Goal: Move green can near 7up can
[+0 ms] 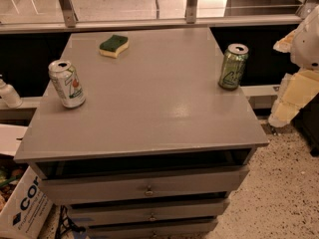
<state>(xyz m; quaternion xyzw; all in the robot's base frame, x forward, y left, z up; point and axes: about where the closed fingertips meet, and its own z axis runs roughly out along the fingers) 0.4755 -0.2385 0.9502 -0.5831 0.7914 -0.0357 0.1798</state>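
The green can [233, 66] stands upright near the right edge of the grey cabinet top [149, 103], at the far right. The 7up can [67, 83], mostly white with a red-orange spot, stands upright near the left edge. The two cans are far apart across the top. My gripper [293, 98] shows as pale white and yellowish arm parts at the right edge of the view, off the cabinet's right side and to the right of the green can, holding nothing that I can see.
A green and yellow sponge [113, 46] lies at the back of the top. Drawers [147, 189] sit below the front edge. A cardboard box [22, 208] stands on the floor at the lower left. A white bottle [9, 94] is at the far left. A rail [149, 23] runs behind the cabinet.
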